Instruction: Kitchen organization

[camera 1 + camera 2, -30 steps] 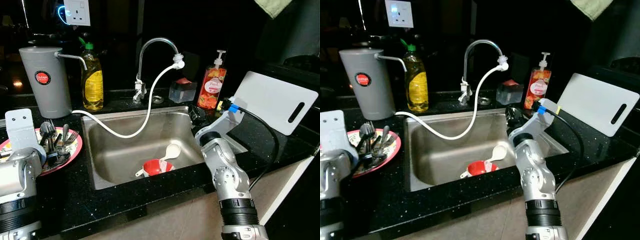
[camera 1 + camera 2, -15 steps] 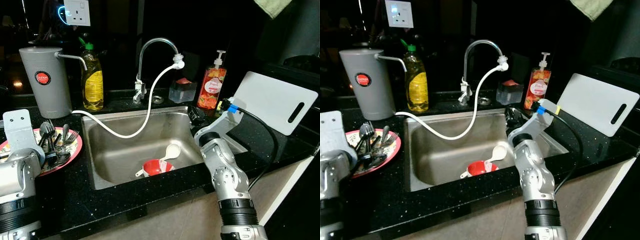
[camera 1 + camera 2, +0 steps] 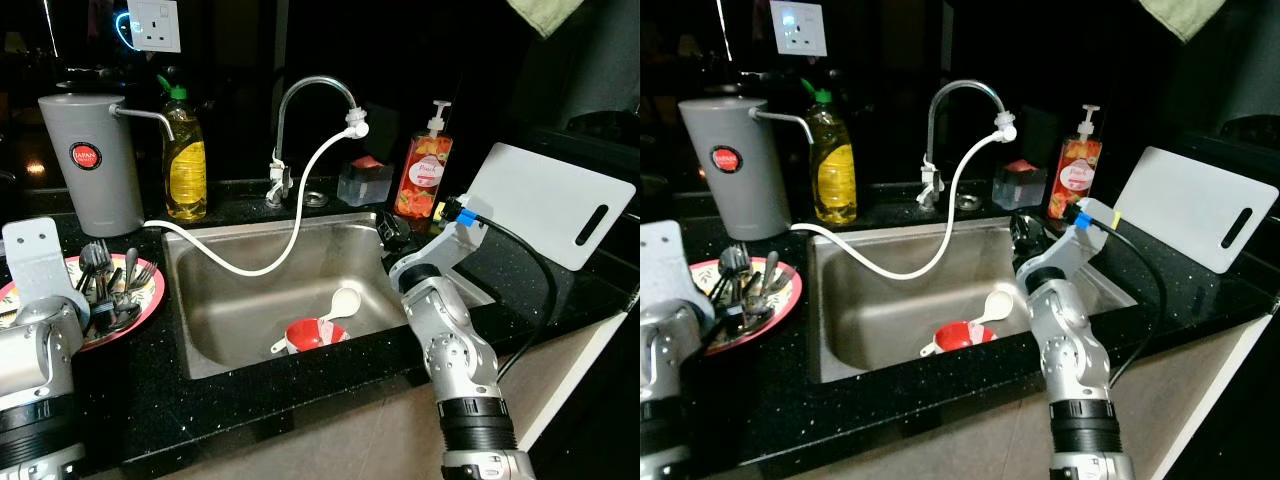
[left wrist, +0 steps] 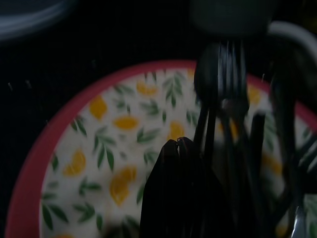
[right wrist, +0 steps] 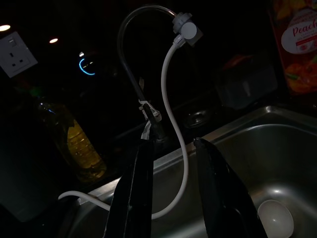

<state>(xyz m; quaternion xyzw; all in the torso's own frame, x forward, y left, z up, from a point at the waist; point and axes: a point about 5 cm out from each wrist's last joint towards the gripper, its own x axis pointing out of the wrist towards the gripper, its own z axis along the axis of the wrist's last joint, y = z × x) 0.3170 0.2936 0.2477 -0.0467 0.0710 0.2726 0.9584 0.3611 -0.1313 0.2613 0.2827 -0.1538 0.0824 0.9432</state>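
A red-rimmed plate [image 3: 152, 290] with an orange-and-leaf pattern lies on the black counter left of the sink, holding several forks and spoons [image 3: 108, 282]. My left gripper [image 4: 178, 145] hovers low over the plate [image 4: 49, 148], shut, its tips right beside a fork [image 4: 233, 89], with nothing seen between them. In the steel sink [image 3: 240, 300] lie a red bowl [image 3: 308, 336] and a white spoon [image 3: 343, 300]. My right gripper [image 5: 173, 148] is open and holds nothing. It sits at the sink's right rim [image 3: 390, 230], pointing toward the faucet [image 5: 133, 64].
A white hose [image 3: 290, 235] runs from the faucet [image 3: 300, 90] across the sink to the left counter. A grey dispenser [image 3: 90, 160] and a yellow bottle [image 3: 186, 165] stand at the back left. A red pump bottle [image 3: 424, 170] and a white cutting board [image 3: 550, 200] are at the right.
My left arm has shifted slightly over the plate. The right arm and the things in the sink have stayed put.
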